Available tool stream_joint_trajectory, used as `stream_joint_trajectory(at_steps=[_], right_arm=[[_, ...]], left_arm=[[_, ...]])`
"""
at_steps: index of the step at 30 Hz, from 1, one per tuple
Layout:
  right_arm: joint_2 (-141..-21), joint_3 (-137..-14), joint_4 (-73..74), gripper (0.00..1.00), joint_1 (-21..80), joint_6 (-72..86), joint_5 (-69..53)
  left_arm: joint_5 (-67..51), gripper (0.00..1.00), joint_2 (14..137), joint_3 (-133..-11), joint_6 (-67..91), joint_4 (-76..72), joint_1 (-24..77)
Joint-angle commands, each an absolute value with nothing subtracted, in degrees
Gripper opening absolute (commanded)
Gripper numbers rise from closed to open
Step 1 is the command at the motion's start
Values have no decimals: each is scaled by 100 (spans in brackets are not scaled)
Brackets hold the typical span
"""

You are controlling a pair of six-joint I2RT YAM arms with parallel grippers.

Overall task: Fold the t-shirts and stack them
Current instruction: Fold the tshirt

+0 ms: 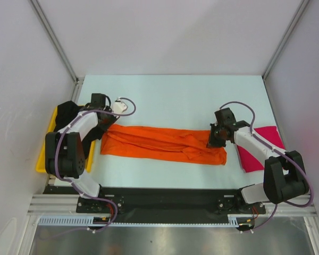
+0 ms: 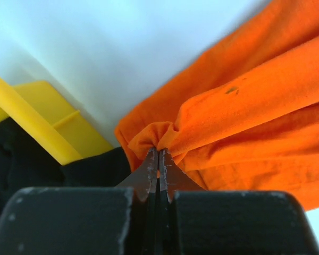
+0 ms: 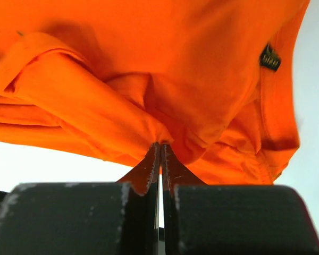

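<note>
Altogether three t-shirts: orange [image 1: 149, 141], pink [image 1: 251, 159], black [image 1: 65, 110].

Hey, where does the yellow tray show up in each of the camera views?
Top external: yellow tray at the left edge, mid-height.
Left wrist: tray at the left, mid-height.
Right wrist: not in it.
Shared landmark: the orange t-shirt, seen in all three views.

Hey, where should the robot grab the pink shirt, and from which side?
The pink shirt lies flat, so pinch an edge from above, probably the near left corner, which lies clear of the right arm. The right tool is shut on the orange shirt.
</note>
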State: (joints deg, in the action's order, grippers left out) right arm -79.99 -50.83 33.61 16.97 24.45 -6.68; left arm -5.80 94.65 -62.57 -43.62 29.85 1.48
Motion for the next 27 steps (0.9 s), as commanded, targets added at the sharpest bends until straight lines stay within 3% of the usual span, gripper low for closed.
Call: stream_joint_trajectory(at_steps=[1,6,9,14,17,20,23,27], right_arm=[[-7954,-4984,2901,0,1749,2690,-475],[-8016,-4904,2909,0,1749,2654,-404],[-8042,-4852,2848,0,1766,2654,-413],[-8182,-4808,2909,0,1784,2628,-396],[-8148,-4790,3005,14,1775,2584,-369],[-8069,-4790,3076,21,1784,2523,-326],[-8016,-4878,3268,25,1732,2496,-255],[-7779,-4957,3673,44,1573,2654,-132]], left_arm=[[-422,0,9483,-6354,-4702,2610,123],[-474,0,9422,-6267,-4825,2654,132],[-667,5,9308,-6144,-5036,2908,132],[-1342,30,9088,-6265,-5484,3725,-148],[-1590,44,9079,-6643,-5914,4700,-386],[-1670,52,9079,-6889,-6152,5290,-404],[-2073,54,9167,-7293,-5995,5660,-378],[-1777,53,9325,-7357,-4907,4442,-168]])
